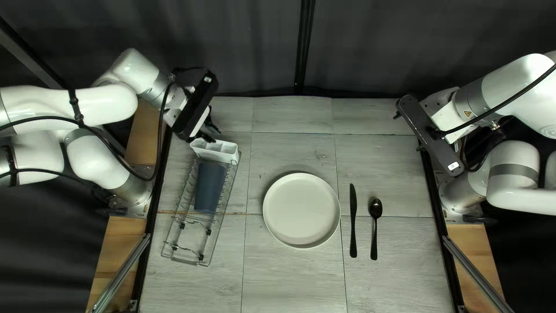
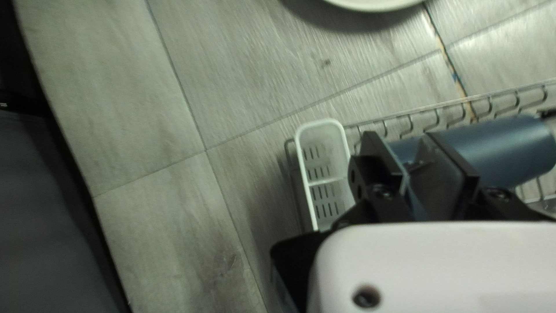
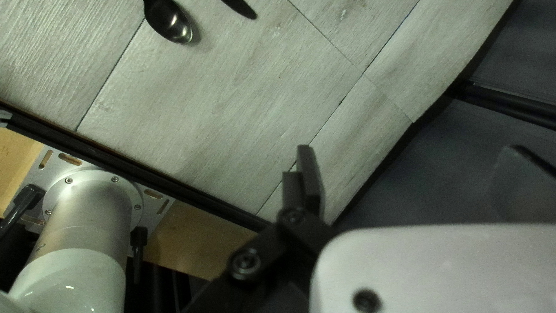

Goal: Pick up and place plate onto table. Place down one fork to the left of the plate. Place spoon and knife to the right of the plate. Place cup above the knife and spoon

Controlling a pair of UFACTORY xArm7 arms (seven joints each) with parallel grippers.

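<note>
Counter: knife & spoon R of plate, std. setting; L gripper parted narrowly by caddy, poss. for fork; R gripper wide, prob. parked.

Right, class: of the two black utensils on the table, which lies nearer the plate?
The knife, long and straight. It lies between the plate and the round-bowled spoon, which is farther out.

Glossy white rounded arms, grey joint bands, looping black cables, yellow warning triangle, black jaws
</note>
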